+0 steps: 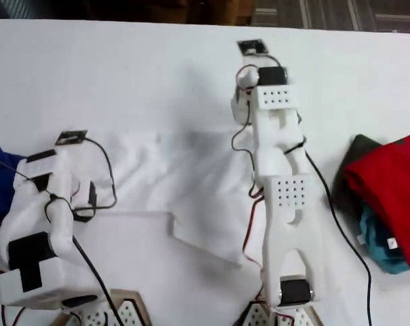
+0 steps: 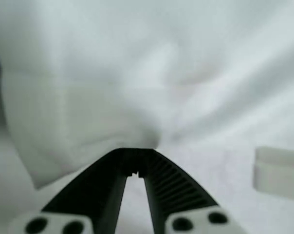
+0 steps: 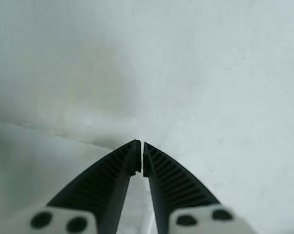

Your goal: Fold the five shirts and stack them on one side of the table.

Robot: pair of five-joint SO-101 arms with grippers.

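Folding the white shirt (image 1: 191,183), spread mid-frame on the bench (image 1: 89,68), seems the step in hand; our left end effector (image 2: 136,170) and right end effector (image 3: 139,153) are both clamped on its cloth. Next we need an even, matched lift across.

white shirt (image 1: 191,183) spread centre | red shirt (image 1: 389,187) folded at right

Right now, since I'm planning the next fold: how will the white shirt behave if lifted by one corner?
Probably floppy: the white shirt lies flat with soft creases and puckers where the left gripper pinches it. Likely light, so it may drape and drag across the smooth table rather than hold shape.
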